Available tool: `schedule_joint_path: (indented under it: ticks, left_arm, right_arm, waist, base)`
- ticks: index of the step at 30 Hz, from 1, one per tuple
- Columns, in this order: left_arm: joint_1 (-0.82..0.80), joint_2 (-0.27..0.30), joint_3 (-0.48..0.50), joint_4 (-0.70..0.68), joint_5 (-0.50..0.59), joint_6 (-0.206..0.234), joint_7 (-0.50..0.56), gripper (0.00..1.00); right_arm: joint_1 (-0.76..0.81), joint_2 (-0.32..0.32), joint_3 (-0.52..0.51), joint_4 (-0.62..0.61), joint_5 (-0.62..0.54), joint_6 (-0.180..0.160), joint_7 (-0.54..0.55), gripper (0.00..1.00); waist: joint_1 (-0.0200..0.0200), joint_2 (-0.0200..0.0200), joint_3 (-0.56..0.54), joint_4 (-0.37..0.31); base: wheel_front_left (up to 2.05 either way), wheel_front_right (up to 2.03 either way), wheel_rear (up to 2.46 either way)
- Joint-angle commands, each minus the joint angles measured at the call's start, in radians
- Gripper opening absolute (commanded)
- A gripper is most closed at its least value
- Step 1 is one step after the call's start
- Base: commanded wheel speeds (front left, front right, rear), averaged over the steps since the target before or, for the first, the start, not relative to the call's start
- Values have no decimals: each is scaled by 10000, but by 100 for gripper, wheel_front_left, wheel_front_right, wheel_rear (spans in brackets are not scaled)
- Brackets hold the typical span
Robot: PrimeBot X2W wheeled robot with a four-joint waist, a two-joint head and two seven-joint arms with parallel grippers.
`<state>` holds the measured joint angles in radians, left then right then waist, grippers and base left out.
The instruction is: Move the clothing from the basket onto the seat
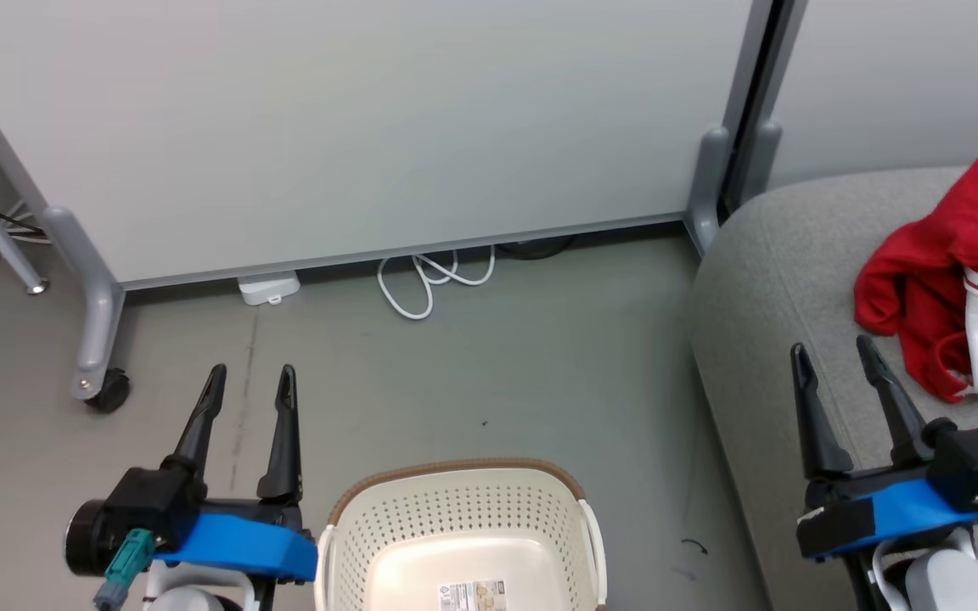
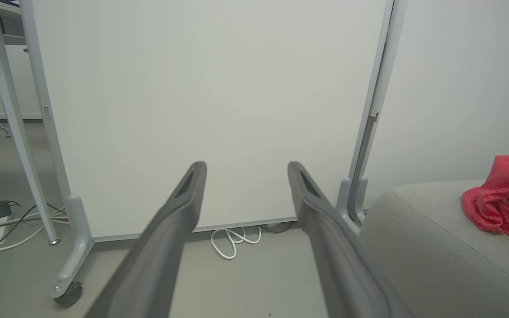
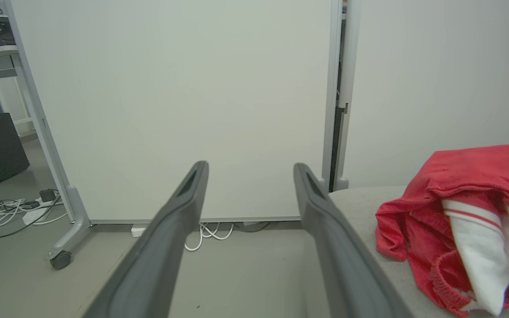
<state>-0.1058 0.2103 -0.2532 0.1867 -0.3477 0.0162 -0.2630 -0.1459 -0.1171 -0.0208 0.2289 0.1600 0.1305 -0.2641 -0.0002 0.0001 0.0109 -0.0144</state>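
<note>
The clothing (image 1: 939, 271) lies in a crumpled red heap on the seat (image 1: 778, 280), near its right side in the head view, with a white panel and a white cuff edged in thin red stripes turned toward the robot. Nothing is holding it. In the right wrist view the same heap (image 3: 435, 207) sits on the grey cushion (image 3: 356, 198) just right of that arm's fingers, with the white striped cuff hanging at its front. The left wrist view catches a red fold (image 2: 502, 203) at the far right, on top of the seat (image 2: 422, 238).

The right gripper (image 1: 831, 348) hangs over the seat's near edge, close to the clothing but apart from it. Its two dark fingers are spread wide with nothing between them, and this also shows in its own wrist view (image 3: 250, 165).

The basket (image 1: 455, 469) stands on the floor (image 1: 497, 382) at the bottom centre, left of the seat, with its cream base bare around the paper label (image 1: 472, 594).

The left gripper (image 1: 251, 373) is just left of the basket, above the floor, fingers parted and holding nothing, as its wrist view confirms (image 2: 246, 165).

Beyond them stands a pale partition panel (image 1: 370, 127) on a caster (image 1: 107, 390), with a looped white cable (image 1: 429, 280) at its foot.
</note>
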Motion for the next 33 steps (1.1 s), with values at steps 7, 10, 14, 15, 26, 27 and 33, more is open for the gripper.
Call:
schedule_joint_path:
  ticks: [7,10,14,15,26,27,33]
  left_arm:
    - [627,-452,1124,36,540,-277,-26,100]
    - [799,-564,1419,47,777,-417,-26,100]
    - [1000,-666,1606,203,1126,-562,-24,100]
    - [1031,-705,1628,246,1183,-610,-26,100]
    - [1126,-836,1654,713,1643,-954,-26,100]
    - [1127,-854,1667,733,1661,-961,-25,100]
    - [1135,-902,1729,891,1804,-1010,-25,100]
  right_arm:
    - [685,285,221,-318,-208,5,-3,100]
    - [888,344,343,-396,-259,5,-5,100]
    - [1172,431,408,-449,-311,5,-3,100]
    - [1236,455,432,-454,-308,5,-3,100]
    - [1663,592,539,-379,-423,5,-3,100]
    - [1682,602,546,-361,-434,5,-3,100]
    - [1744,637,536,-308,-451,5,-3,100]
  waist:
    - [2,-1,-362,410]
    - [2,-1,-405,476]
    - [2,-1,-474,537]
    - [2,-1,-488,553]
    - [2,-1,-591,590]
    - [2,-1,-596,585]
    - [2,-1,-601,560]
  base:
    - [0,0,0]
    - [0,0,0]
    - [0,0,0]
    - [0,0,0]
    - [0,0,0]
    - [0,0,0]
    - [0,0,0]
